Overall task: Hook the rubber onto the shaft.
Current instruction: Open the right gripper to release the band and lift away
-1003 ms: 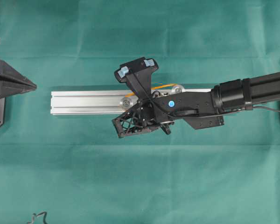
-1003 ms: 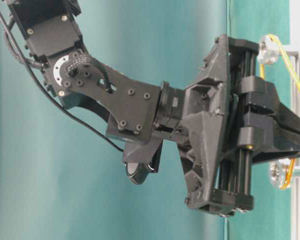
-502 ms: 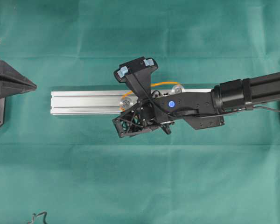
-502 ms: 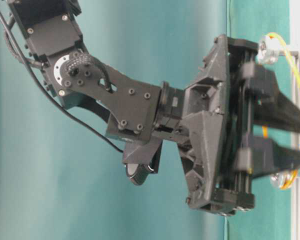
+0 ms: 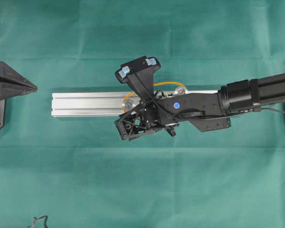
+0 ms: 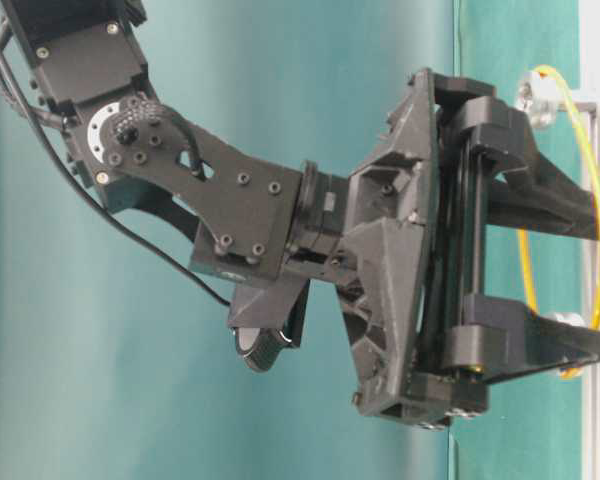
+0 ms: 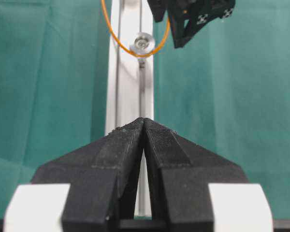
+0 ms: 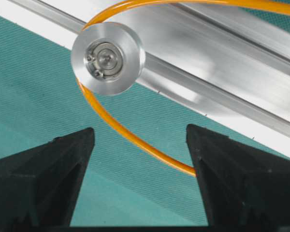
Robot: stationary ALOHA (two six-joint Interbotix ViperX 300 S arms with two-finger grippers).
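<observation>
a: orange rubber band, looped round the near silver pulley standing up from the aluminium rail. from the right wrist view it curves under that disc, runs down over the green cloth and reaches the inner edge of the right-hand finger.

b: is it touching that finger?

a: it meets the edge in that view, but i cannot tell whether it presses on it or merely passes behind.

b: and the right gripper?

a: spread wide, both black fingers well apart with bare cloth and the band between them. nothing is pinched.

b: where does the band's far end go?

a: in the table-level view the loop runs from one pulley near the top edge down to a second one lower, bowed out in a slack arc. overhead, an orange arc shows beside the far edge of the rail, between the two pulleys, mostly hidden under the right arm.

b: the left gripper?

a: its two fingers are pressed together tip to tip, holding nothing, pointing along the rail from well back at the left end. overhead it sits apart from the rail's end.

b: the rail itself?

a: lying flat on the cloth, lengthwise left to right overhead, with the right arm's wrist camera bracket over its middle.
</observation>
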